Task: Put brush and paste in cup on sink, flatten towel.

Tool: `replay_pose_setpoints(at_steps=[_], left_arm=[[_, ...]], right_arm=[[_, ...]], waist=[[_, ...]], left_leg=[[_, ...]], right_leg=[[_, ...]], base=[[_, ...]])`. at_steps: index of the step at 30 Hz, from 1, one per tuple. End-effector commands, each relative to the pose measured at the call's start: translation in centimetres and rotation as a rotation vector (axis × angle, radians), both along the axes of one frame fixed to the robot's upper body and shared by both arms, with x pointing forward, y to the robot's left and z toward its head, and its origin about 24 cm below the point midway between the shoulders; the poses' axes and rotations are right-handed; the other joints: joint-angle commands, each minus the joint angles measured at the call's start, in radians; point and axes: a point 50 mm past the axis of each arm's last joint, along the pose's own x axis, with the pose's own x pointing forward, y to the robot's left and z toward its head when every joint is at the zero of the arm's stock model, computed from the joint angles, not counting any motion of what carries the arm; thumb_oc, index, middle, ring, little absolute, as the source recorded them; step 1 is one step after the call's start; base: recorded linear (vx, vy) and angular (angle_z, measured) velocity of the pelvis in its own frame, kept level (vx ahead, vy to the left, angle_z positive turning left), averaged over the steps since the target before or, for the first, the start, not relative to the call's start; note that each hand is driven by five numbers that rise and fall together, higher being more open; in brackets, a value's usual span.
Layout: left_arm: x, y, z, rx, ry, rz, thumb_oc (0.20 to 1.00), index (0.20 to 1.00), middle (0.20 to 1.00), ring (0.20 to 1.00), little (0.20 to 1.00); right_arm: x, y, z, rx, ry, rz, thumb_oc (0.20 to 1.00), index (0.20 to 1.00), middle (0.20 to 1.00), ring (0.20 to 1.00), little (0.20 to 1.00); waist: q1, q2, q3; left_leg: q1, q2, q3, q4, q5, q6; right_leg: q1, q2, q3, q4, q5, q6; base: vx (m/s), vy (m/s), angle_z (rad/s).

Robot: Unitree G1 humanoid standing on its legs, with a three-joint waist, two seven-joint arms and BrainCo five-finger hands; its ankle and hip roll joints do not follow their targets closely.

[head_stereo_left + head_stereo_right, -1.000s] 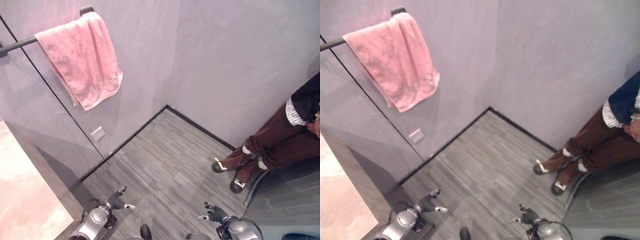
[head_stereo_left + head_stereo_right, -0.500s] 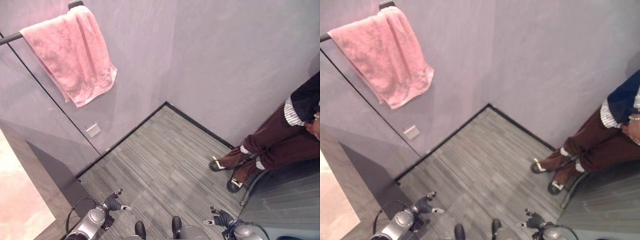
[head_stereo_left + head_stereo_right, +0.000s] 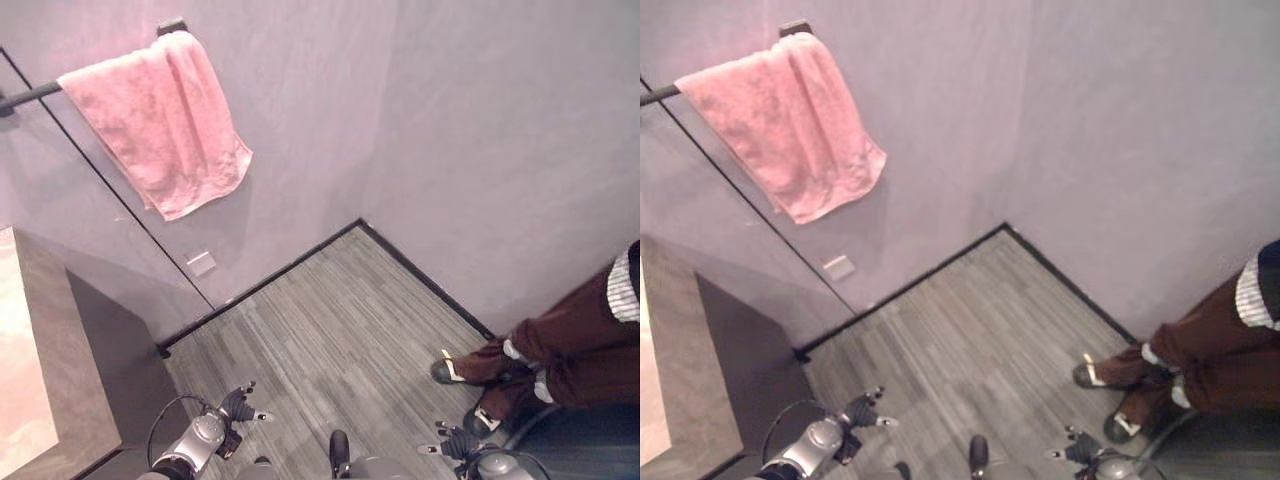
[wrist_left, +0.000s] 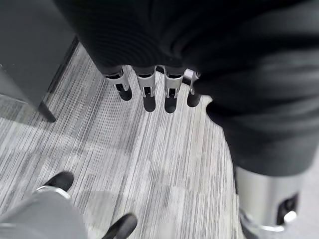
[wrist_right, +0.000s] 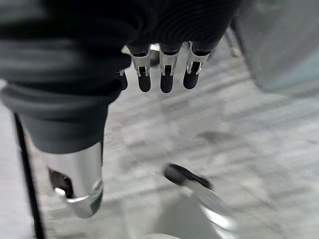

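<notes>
One pink towel [image 3: 160,120]; one rail [image 3: 30,95]

Left hand [image 3: 243,405], right hand [image 3: 455,443] low, fingers relaxed.

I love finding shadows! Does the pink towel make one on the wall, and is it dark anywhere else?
Left eye view: the pink towel throws a soft, faint shadow on the wall, just below it and toward the right. Right eye view: the same, plus a much darker patch low down beside the counter; shadow or dark side panel, I cannot tell.
</notes>
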Motion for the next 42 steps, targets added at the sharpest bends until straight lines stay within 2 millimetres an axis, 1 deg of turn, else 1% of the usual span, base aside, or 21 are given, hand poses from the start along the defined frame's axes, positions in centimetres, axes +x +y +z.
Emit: replay_pose_setpoints(at_steps=[1,2,3,5,6,10,11,12,14,16,17,19,22,24,25,27,30,33,35,39,42], left_arm=[[2.0,-0.1,1.4,-0.009,-0.095,-0.007,1.0,1.0,1.0,1.0,1.0],[1.8,0.3,1.3,0.009,-0.09,-0.004,1.0,1.0,1.0,1.0,1.0],[1.7,0.3,1.3,0.009,-0.09,-0.004,1.0,1.0,1.0,1.0,1.0],[1.4,0.7,1.1,0.023,-0.082,0.004,1.0,1.0,1.0,1.0,1.0],[1.1,0.8,0.9,0.026,-0.073,0.018,1.0,1.0,1.0,1.0,1.0],[0.7,1.0,0.7,0.023,-0.063,0.03,1.0,1.0,1.0,1.0,1.0],[0.6,1.1,0.7,0.02,-0.059,0.031,1.0,1.0,1.0,1.0,1.0],[0.4,1.2,0.7,0.024,-0.058,0.02,1.0,1.0,1.0,1.0,1.0],[0.5,1.2,0.7,0.03,-0.059,0.012,1.0,1.0,1.0,1.0,1.0],[0.7,0.9,1.0,0.023,-0.069,-0.018,1.0,1.0,1.0,1.0,1.0],[0.8,1.0,1.2,0.032,-0.074,-0.045,1.0,1.0,1.0,1.0,1.0],[1.3,0.8,1.8,0.046,-0.098,-0.095,1.0,1.0,1.0,1.0,1.0],[1.4,1.0,2.0,0.074,-0.106,-0.134,1.0,1.0,1.0,1.0,1.0],[1.5,1.1,1.9,0.109,-0.101,-0.155,1.0,1.0,1.0,1.0,1.0],[1.5,1.1,1.9,0.108,-0.101,-0.155,1.0,1.0,1.0,1.0,1.0],[1.6,0.9,1.7,0.112,-0.091,-0.162,1.0,1.0,1.0,1.0,1.0],[1.9,0.5,1.8,0.11,-0.099,-0.181,1.0,1.0,1.0,1.0,1.0],[1.9,0.2,1.6,0.113,-0.091,-0.198,1.0,1.0,1.0,1.0,1.0],[1.8,0.3,1.6,0.109,-0.09,-0.191,1.0,1.0,1.0,1.0,1.0],[1.4,0.6,1.5,0.101,-0.086,-0.174,1.0,1.0,1.0,1.0,1.0],[1.1,1.1,1.6,0.084,-0.094,-0.139,1.0,1.0,1.0,1.0,1.0]], right_arm=[[-0.7,-1.5,0.3,-0.029,-0.004,-0.047,1.0,1.0,1.0,1.0,1.0],[-0.7,-1.6,0.3,-0.044,0.001,-0.024,1.0,1.0,1.0,1.0,1.0],[-0.7,-1.6,0.3,-0.045,0.001,-0.024,1.0,1.0,1.0,1.0,1.0],[-0.8,-1.5,0.3,-0.048,0.004,-0.002,1.0,1.0,1.0,1.0,1.0],[-1.0,-1.5,0.2,-0.05,0.01,0.006,1.0,1.0,1.0,1.0,1.0],[-1.0,-1.3,0.1,-0.048,0.02,0.017,1.0,1.0,1.0,1.0,1.0],[-1.1,-1.2,0.0,-0.044,0.026,0.022,1.0,1.0,1.0,1.0,1.0],[-1.5,-0.8,-0.3,-0.038,0.042,0.023,1.0,1.0,1.0,1.0,1.0],[-1.5,-0.7,-0.3,-0.035,0.046,0.018,1.0,1.0,1.0,1.0,1.0],[-1.4,-0.3,-0.5,-0.015,0.042,0.008,1.0,1.0,1.0,1.0,1.0],[-1.3,0.3,-0.6,-0.002,0.045,0.024,1.0,1.0,1.0,1.0,1.0],[-1.0,0.6,-0.5,0.008,0.032,0.026,1.0,1.0,1.0,1.0,1.0],[-0.3,1.4,-0.3,0.039,-0.008,0.029,1.0,1.0,1.0,1.0,1.0],[-0.1,1.8,-0.3,0.062,-0.017,0.025,1.0,1.0,1.0,1.0,1.0],[-0.1,1.8,-0.3,0.062,-0.017,0.025,1.0,1.0,1.0,1.0,1.0],[-0.3,1.8,-0.4,0.06,-0.012,0.013,1.0,1.0,1.0,1.0,1.0],[0.0,1.5,-0.3,0.049,-0.017,0.007,1.0,1.0,1.0,1.0,1.0],[-0.1,1.4,-0.3,0.045,-0.014,0.007,1.0,1.0,1.0,1.0,1.0],[-0.1,1.3,-0.3,0.039,-0.012,0.021,1.0,1.0,1.0,1.0,1.0],[0.0,1.1,-0.2,0.024,-0.007,0.042,1.0,1.0,1.0,1.0,1.0],[1.0,0.8,0.3,0.008,-0.038,0.071,1.0,1.0,1.0,1.0,1.0]], waist=[[-0.002,-0.004,0.037],[0.008,-0.002,0.04],[0.009,-0.003,0.041],[0.021,0.006,0.041],[0.025,0.013,0.04],[0.034,0.023,0.033],[0.035,0.025,0.024],[0.037,0.017,0.01],[0.042,0.015,0.005],[0.044,0.004,-0.005],[0.047,-0.004,-0.01],[0.042,0.0,0.0],[0.021,0.022,0.024],[-0.007,0.041,0.028],[-0.01,0.041,0.029],[-0.027,0.047,0.036],[-0.044,0.047,0.049],[-0.051,0.041,0.056],[-0.039,0.036,0.052],[-0.008,0.028,0.029],[0.019,0.024,0.015]], left_leg=[[0.005,-0.096,0.135,-0.181,-0.002,0.098],[-0.026,-0.075,0.16,-0.259,0.031,0.1],[-0.023,-0.076,0.162,-0.263,0.033,0.1],[-0.044,-0.045,0.149,-0.349,0.111,0.082],[-0.048,-0.004,0.154,-0.416,0.167,0.062],[-0.03,0.039,0.198,-0.468,0.217,0.046],[-0.016,0.035,0.211,-0.453,0.194,0.054],[-0.016,0.014,0.216,-0.407,0.158,0.071],[-0.026,0.008,0.214,-0.38,0.146,0.076],[-0.019,-0.013,0.24,-0.351,0.095,0.103],[0.011,-0.04,0.254,-0.356,0.057,0.131],[0.045,-0.067,0.246,-0.36,0.03,0.156],[0.103,-0.09,0.218,-0.381,0.003,0.181],[0.161,-0.109,0.182,-0.422,-0.007,0.183],[0.164,-0.111,0.179,-0.424,-0.007,0.183],[0.193,-0.131,0.139,-0.438,-0.015,0.177],[0.223,-0.151,0.094,-0.445,-0.032,0.175],[0.258,-0.172,0.05,-0.458,-0.043,0.174],[0.265,-0.178,0.025,-0.459,-0.046,0.173],[0.265,-0.174,-0.011,-0.461,-0.054,0.161],[0.251,-0.162,-0.03,-0.454,-0.042,0.144]], right_leg=[[0.008,-0.047,0.06,-0.006,0.037,0.135],[0.033,-0.043,0.067,-0.007,0.017,0.138],[0.035,-0.044,0.068,-0.007,0.017,0.138],[0.063,-0.033,0.082,-0.016,0.001,0.142],[0.093,-0.036,0.096,-0.023,-0.011,0.148],[0.14,-0.04,0.123,-0.02,-0.034,0.155],[0.151,-0.041,0.134,-0.014,-0.049,0.159],[0.176,-0.076,0.143,0.007,-0.07,0.175],[0.174,-0.09,0.149,0.025,-0.062,0.183],[0.153,-0.127,0.158,0.087,-0.028,0.209],[0.105,-0.158,0.159,0.18,0.061,0.24],[0.055,-0.174,0.166,0.31,0.16,0.244],[-0.025,-0.156,0.166,0.454,0.203,0.231],[-0.12,-0.107,0.174,0.44,0.14,0.21],[-0.118,-0.109,0.171,0.442,0.135,0.21],[-0.168,-0.08,0.172,0.339,0.098,0.204],[-0.195,-0.047,0.212,0.25,0.09,0.209],[-0.203,-0.027,0.203,0.213,0.107,0.214],[-0.197,-0.032,0.151,0.225,0.109,0.213],[-0.129,-0.033,0.123,0.161,0.066,0.198],[-0.105,-0.028,0.099,0.131,0.05,0.185]], base=[[0.36,0.049,0.33],[0.24,0.061,0.33],[0.27,0.077,-0.07],[0.31,0.111,-0.49],[0.3,0.125,-0.63],[0.31,0.163,-0.44],[0.42,0.325,-0.45],[0.31,0.26,-0.5],[0.24,0.256,-0.46],[0.26,0.355,-0.43],[0.22,0.381,-0.44],[0.19,0.372,-0.25],[0.16,0.313,0.3],[0.21,0.243,0.63],[0.22,0.169,0.52],[0.2,0.075,0.62],[0.19,0.033,0.8],[0.17,0.006,0.86],[0.13,-0.059,0.58],[0.15,-0.124,0.72],[0.14,-0.178,0.32]])
